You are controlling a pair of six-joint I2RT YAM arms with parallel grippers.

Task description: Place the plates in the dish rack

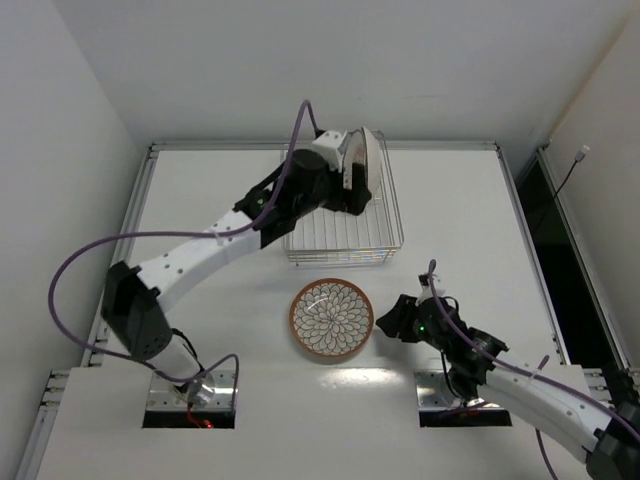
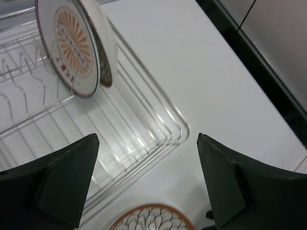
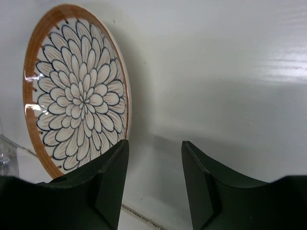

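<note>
Left claw (image 2: 147,139) wide, empty, over dish rack (image 1: 345,240); orange-striped plate (image 2: 72,45) upright inside. Right claw (image 3: 155,143) partly open, empty, beside petal plate (image 1: 331,318) on bench (image 1: 450,200).

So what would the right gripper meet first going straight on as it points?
Likely the near rim of the petal plate. In the wrist view, though, the right gripper has its gap aimed at bare table beside it.
</note>
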